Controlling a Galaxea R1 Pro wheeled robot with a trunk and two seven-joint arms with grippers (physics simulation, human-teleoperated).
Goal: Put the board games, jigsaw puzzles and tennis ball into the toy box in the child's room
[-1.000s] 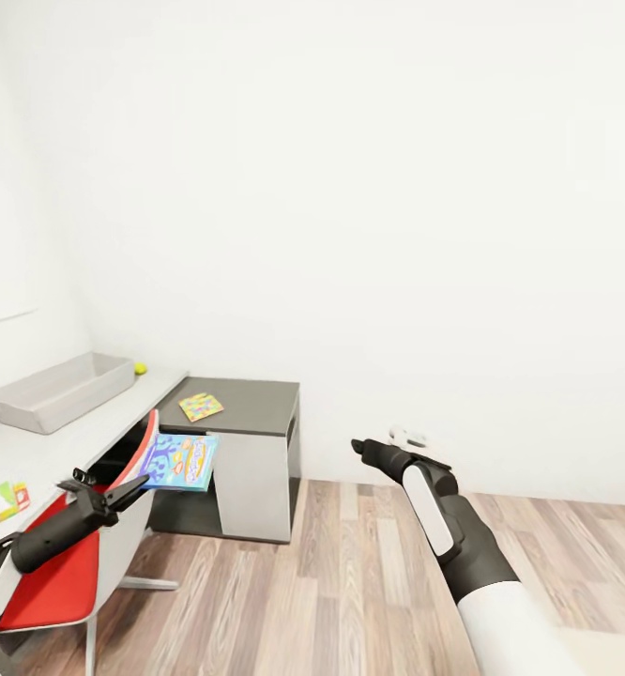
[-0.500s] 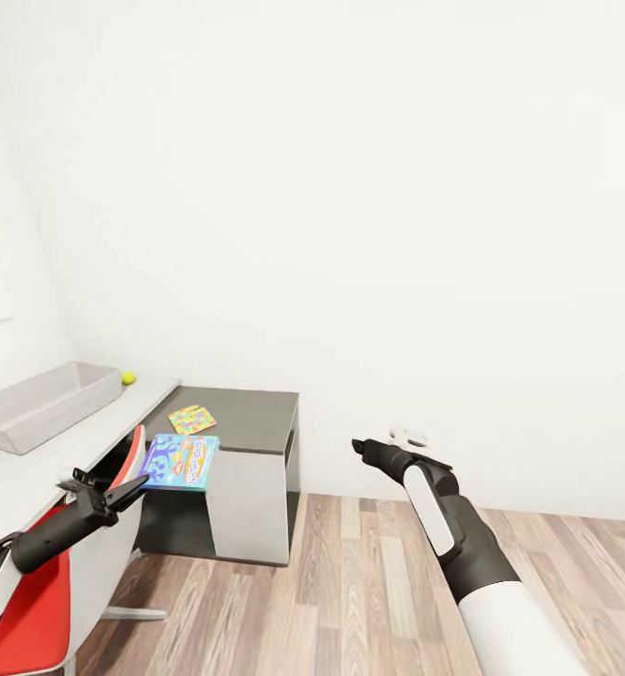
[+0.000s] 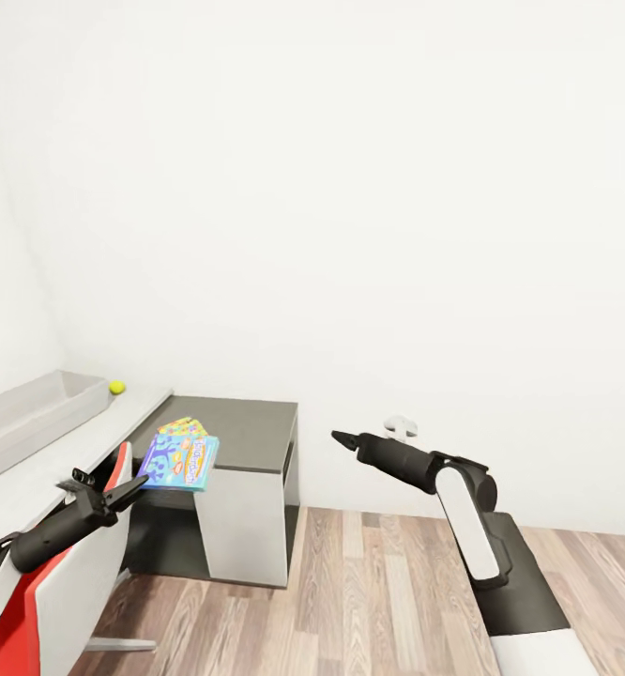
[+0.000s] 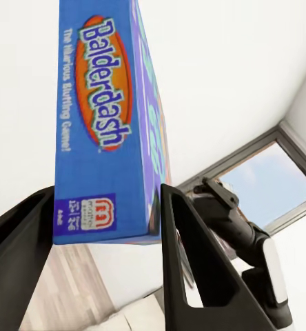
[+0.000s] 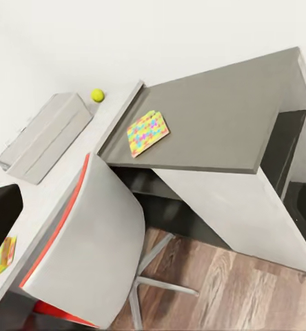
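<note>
Flat blue game box [image 4: 105,117], left fingers [image 4: 187,262] clamping

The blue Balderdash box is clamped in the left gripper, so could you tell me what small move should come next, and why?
Probably carry the Balderdash box leftward toward the toy box: the left gripper holds it beside the swivel chair, short of the bin.

We see plain white walls [image 3: 369,188], evenly lit. Wood-plank floor [image 3: 369,582]. Red-and-white swivel chair [image 5: 91,241] tucked against table [image 5: 222,117] edge. Window [image 4: 270,183] showing blue sky.
</note>
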